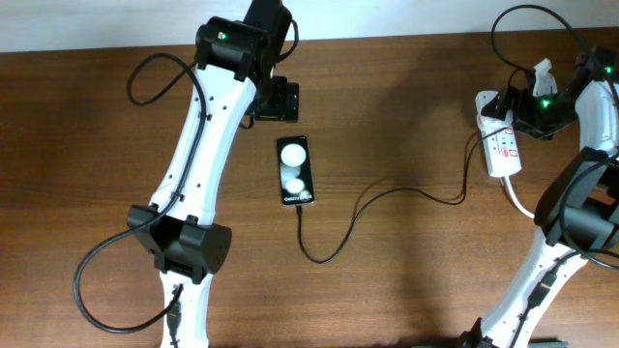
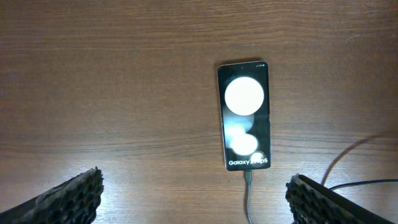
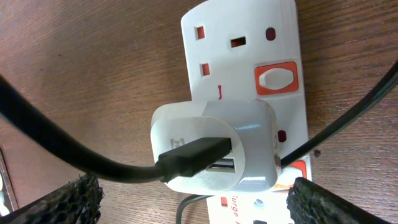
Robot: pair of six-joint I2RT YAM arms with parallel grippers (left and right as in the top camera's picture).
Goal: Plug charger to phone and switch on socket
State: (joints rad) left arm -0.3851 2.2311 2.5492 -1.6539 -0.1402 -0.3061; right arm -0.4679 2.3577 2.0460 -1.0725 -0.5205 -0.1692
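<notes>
The black phone lies flat mid-table, with two white spots and lettering on it; it also shows in the left wrist view. The thin black charger cable has its tip in the phone's near end and runs right to the white adapter in the white socket strip. My left gripper is open and empty just beyond the phone. My right gripper is open over the strip's far end, its fingers on either side of the adapter. A red-framed white switch shows on the strip.
A thick white cord leaves the strip's near end toward the right arm's base. Thick black robot cables loop at the left and at the back right. A second red switch is partly hidden behind the adapter.
</notes>
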